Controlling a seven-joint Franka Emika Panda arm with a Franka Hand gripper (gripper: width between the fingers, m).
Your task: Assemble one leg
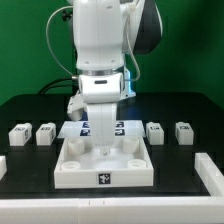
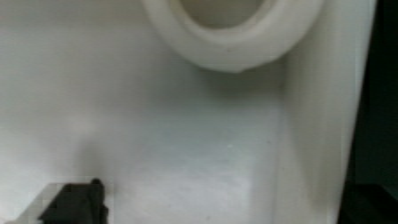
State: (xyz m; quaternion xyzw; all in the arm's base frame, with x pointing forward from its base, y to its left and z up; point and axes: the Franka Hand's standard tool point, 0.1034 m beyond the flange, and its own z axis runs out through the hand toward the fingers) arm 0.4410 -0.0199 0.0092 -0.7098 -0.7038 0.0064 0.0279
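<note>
Four legs lie in a row on the black table: two to the exterior view's left (image 1: 18,131) (image 1: 46,131) and two to its right (image 1: 155,131) (image 1: 183,131). Each is a small white block with a marker tag. The large white tray-like part (image 1: 75,172) with round corner sockets sits in front. My gripper (image 1: 100,143) is lowered onto the tray's back half and holds no leg. In the wrist view the tray's white surface (image 2: 160,130) fills the frame, with one round socket (image 2: 222,35) close by. One black finger (image 2: 71,203) shows wide of centre; the other shows dimly at the lower right, outside the tray wall.
The marker board (image 1: 122,127) lies behind the tray, partly hidden by the arm. White parts lie at the table's left edge (image 1: 2,165) and right edge (image 1: 210,170). In the wrist view a strip of black table (image 2: 377,150) runs beside the tray.
</note>
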